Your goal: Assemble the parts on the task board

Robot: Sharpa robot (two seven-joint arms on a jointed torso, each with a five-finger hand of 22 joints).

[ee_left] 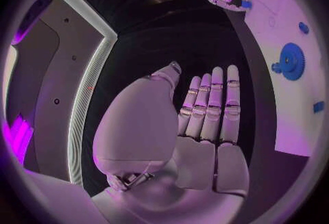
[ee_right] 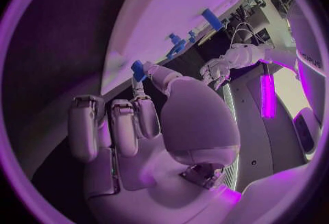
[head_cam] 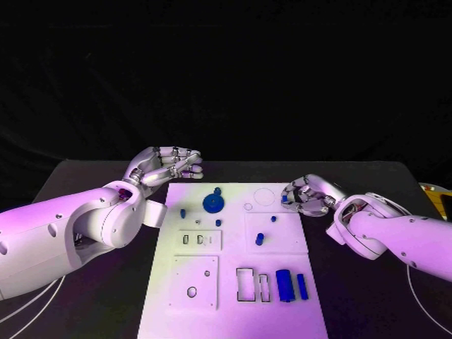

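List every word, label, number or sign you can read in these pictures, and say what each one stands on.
Robot's white torso, right wrist view: dark lettering runs along it, too bent and small to read with certainty.
Task board: no print visible, only cut-outs, holes and blue parts.
Left hand, right hand and black table: no readable markings.

Dim scene w/ dark bkgd; purple-tinted light brightest on task board (head_cam: 236,282); wrist views show strong fisheye bending at edges.
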